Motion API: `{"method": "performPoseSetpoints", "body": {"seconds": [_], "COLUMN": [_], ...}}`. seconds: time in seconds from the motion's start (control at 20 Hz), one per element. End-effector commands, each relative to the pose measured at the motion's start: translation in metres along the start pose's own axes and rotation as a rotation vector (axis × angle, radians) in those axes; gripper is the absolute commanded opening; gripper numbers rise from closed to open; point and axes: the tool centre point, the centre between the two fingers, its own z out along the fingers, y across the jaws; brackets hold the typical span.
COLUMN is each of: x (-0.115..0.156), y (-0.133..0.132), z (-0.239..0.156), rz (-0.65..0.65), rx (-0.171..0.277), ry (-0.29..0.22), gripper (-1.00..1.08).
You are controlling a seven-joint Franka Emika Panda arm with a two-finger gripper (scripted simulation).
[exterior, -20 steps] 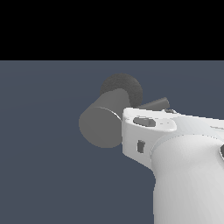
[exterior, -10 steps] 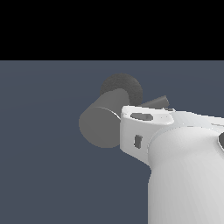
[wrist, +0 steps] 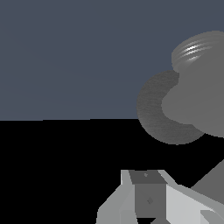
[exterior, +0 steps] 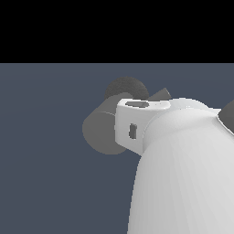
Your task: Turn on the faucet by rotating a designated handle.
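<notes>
In the exterior view the faucet is a thick matte grey cylinder with its flat round face toward the camera, on a darker rough round base. My white arm covers the cylinder's right side. In the wrist view the faucet and its dark base lie close ahead of the gripper, off to one side. The thin handle rod does not show clearly; a grey slanted piece beside the fingers may be it. Whether the jaws are open or shut is unclear.
A flat blue-grey floor lies under everything, with black background beyond it. A small dark grey tip pokes up behind the arm next to the faucet's base; I cannot tell what it is.
My arm has moved toward the exterior view's left and now covers more of the cylinder's right side. The faucet body has not visibly moved.
</notes>
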Motion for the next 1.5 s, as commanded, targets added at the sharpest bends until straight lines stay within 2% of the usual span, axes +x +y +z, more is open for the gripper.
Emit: {"method": "performPoseSetpoints", "body": {"seconds": [0.0, 0.3, 0.35, 1.45], "x": [-0.031, -0.045, -0.016, -0.065], "y": [0.027, 0.038, 0.017, 0.083], "z": [0.0, -0.002, -0.002, -0.006], "rz": [0.003, 0.005, 0.002, 0.004], "rx": [-0.051, -0.056, -0.013, -0.049], "ry": [-0.066, -0.076, -0.006, -0.064], "gripper": [-1.0, -1.0, -1.0, -1.0]}}
